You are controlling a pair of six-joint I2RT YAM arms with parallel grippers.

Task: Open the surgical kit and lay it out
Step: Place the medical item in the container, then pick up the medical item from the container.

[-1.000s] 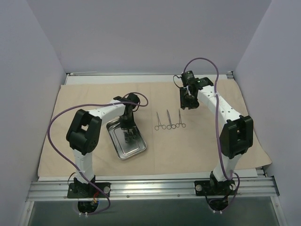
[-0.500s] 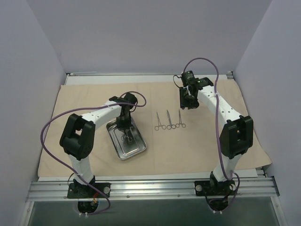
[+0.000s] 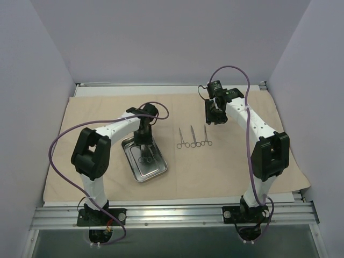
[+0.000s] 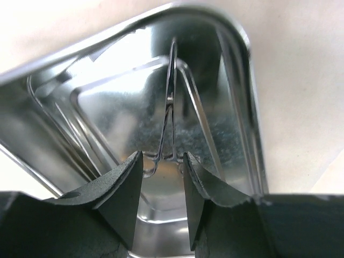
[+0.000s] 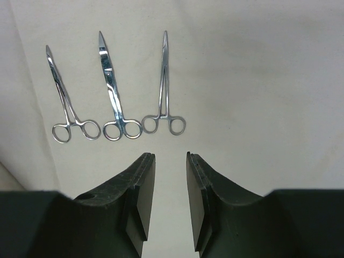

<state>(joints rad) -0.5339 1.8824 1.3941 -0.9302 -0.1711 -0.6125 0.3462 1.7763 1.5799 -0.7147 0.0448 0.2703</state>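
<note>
Six items of four kinds.
There is one large beige cloth wrap [image 3: 231,166] and one shiny rectangular steel tray with rounded corners [image 3: 155,167] on it. The small silver ring-handled forceps [image 5: 109,80] number three in all: two lie on the cloth with a pair of scissors between them, and a third pair [image 4: 172,75] lies inside the tray.

Large beige cloth wrap [image 3: 231,166] across the middle of the top view: woven fabric, matt, softly creased. Shiny rectangular steel tray with rounded corners [image 4: 118,113], filling the left wrist view: polished metal, mirror-bright on walls and rim, finely scuffed and duller on the floor. Slim silver ring-handled forceps [image 4: 172,80] inside: smooth bright metal. Two silver ring-handled forceps [image 5: 112,88] with a pair of scissors between them, upper left of the right wrist view: glossy metal. Right gripper [image 5: 171,158] below: black plastic fingers [image 5: 141,199], matt, slightly grainy.
</note>
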